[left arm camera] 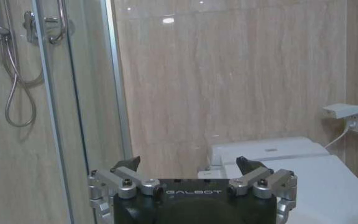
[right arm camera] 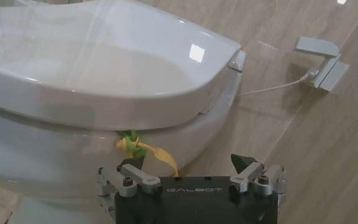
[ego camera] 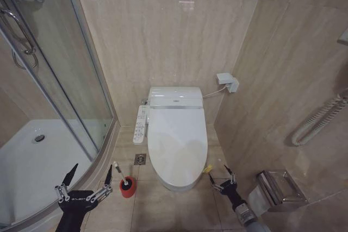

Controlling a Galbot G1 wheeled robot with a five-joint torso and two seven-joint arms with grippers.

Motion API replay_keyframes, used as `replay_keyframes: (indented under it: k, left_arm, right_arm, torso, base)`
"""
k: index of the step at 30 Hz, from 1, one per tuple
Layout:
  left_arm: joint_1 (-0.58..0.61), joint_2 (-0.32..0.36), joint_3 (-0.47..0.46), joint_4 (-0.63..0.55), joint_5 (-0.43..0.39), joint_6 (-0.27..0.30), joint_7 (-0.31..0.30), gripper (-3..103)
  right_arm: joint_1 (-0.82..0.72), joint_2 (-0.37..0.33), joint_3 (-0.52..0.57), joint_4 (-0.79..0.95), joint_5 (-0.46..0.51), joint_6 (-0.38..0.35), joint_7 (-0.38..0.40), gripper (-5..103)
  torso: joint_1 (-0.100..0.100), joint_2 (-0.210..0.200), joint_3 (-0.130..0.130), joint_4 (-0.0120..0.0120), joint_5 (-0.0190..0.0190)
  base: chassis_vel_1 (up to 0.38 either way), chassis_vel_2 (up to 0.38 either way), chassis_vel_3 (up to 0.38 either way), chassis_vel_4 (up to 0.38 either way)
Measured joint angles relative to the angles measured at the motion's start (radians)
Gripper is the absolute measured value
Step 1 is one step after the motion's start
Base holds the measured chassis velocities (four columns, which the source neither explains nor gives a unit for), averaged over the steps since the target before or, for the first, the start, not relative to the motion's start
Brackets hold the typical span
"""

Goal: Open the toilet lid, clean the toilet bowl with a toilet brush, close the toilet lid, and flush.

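The right gripper hangs low beside the toilet's front right corner, its fingers spread apart with nothing between them. Its black body bears the white word "GALBOT", readable in the right wrist view. Just ahead of one fingertip hangs the yellow-green strap loop, which comes out from under the edge of the toilet lid; the fingertip is very near the strap, but whether they touch cannot be told. The lid lies closed, flat on the toilet, and covers the toilet bowl, of which the outer white ceramic wall shows below the lid's rim.

The left gripper hovers low on the other side, over the curved edge of the shower tray, fingers spread wide and empty; it carries the same "GALBOT" lettering. Just beside its right fingertip stands the toilet brush, its thin white handle leaning up out of the round red holder cup on the floor tiles.

A white control panel with small buttons, too small to read, sticks out from the toilet's left side. A white wall socket with a cable sits on the wall to the right of the tank.
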Motion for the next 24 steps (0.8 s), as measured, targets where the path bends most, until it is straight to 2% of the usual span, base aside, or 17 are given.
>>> replay_keyframes:
  k: [8, 24]
  left_arm:
    - [0.0, 0.0, 0.0, 0.0, 0.0, 0.0, 0.0, 100]
    - [0.0, 0.0, 0.0, 0.0, 0.0, 0.0, 0.0, 100]
  right_arm:
    - [-0.028, 0.004, -0.011, 0.033, 0.001, -0.002, -0.002, 91]
    - [0.064, 0.023, -0.04, -0.049, 0.0, 0.0, 0.003, 91]
  torso:
    - [0.0, 0.0, 0.0, -0.0001, 0.0]
    - [0.0, 0.0, 0.0, -0.0002, -0.0002]
  base:
    - [0.0, 0.0, 0.0, 0.0]
    - [0.0, 0.0, 0.0, 0.0]
